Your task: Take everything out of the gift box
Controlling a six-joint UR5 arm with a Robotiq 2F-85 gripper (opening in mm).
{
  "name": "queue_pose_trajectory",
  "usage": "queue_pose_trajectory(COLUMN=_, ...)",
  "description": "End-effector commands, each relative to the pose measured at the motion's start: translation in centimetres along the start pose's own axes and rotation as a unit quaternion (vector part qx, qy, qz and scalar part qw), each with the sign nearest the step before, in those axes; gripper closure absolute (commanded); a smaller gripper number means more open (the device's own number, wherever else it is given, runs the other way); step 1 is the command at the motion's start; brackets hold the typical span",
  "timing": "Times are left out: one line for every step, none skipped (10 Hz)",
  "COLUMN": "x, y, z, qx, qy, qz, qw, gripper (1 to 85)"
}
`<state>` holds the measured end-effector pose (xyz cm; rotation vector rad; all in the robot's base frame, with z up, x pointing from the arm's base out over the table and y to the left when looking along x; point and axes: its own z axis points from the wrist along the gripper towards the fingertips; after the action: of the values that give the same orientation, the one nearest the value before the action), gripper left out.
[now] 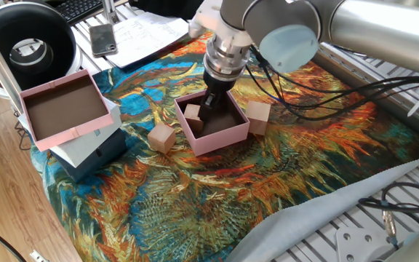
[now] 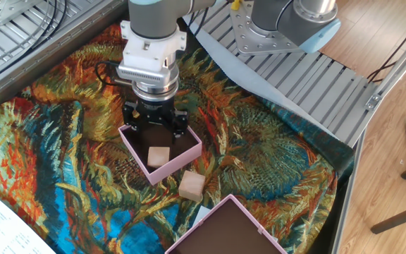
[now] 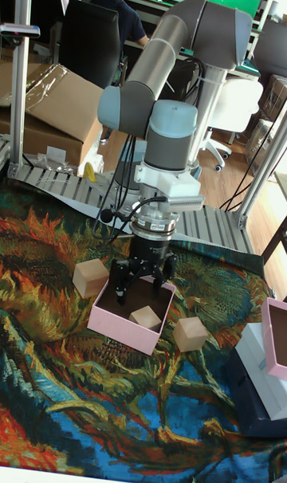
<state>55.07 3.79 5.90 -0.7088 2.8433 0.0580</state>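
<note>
The pale-pink gift box (image 1: 218, 138) (image 2: 177, 166) (image 3: 121, 327) sits mid-cloth with one tan cube (image 1: 193, 113) (image 2: 158, 156) (image 3: 146, 317) lying on its dark floor. Two more cubes rest on the cloth outside: one (image 1: 161, 137) (image 2: 192, 185) (image 3: 190, 333) by one wall, the other (image 1: 258, 115) (image 3: 90, 276) by the opposite wall. My gripper (image 1: 212, 100) (image 2: 154, 127) (image 3: 143, 280) hangs over the box, open, fingers spread at about rim height, with nothing between them. The cube in the box lies just off the fingertips, untouched.
A larger shallow pink tray (image 1: 75, 135) (image 2: 213, 212) lies on a white and navy box (image 1: 93, 156) at the cloth's edge. Papers (image 1: 148, 33), a phone (image 1: 103, 39) and a black round device (image 1: 28, 44) lie beyond it. Cables trail behind the arm.
</note>
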Motion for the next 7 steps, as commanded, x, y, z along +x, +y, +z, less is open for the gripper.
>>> queue_pose_trajectory(x=-1.5, y=1.4, z=-0.3, qx=-0.017, qy=-0.016, qz=0.014, qw=0.9996, gripper=6.3)
queue_pose_trajectory(x=-1.5, y=1.0, z=0.0, qx=-0.009, qy=-0.013, qz=0.013, qw=0.9998, gripper=6.0)
queue_pose_trajectory(x=-1.6, y=0.5, z=0.4, qx=0.000, qy=-0.011, qz=0.009, qw=0.9999, gripper=5.3)
queue_pose_trajectory(x=-1.6, y=0.3, z=0.8, qx=0.002, qy=-0.013, qz=0.006, qw=0.9999, gripper=5.3)
queue_pose_trajectory(x=-1.7, y=0.0, z=1.3, qx=0.007, qy=-0.014, qz=-0.001, qw=0.9999, gripper=5.3)
queue_pose_trajectory(x=-1.6, y=-0.7, z=1.8, qx=0.019, qy=-0.010, qz=-0.013, qw=0.9997, gripper=5.3)
queue_pose_trajectory(x=-1.6, y=-0.8, z=2.3, qx=0.021, qy=-0.011, qz=-0.015, qw=0.9996, gripper=5.3)
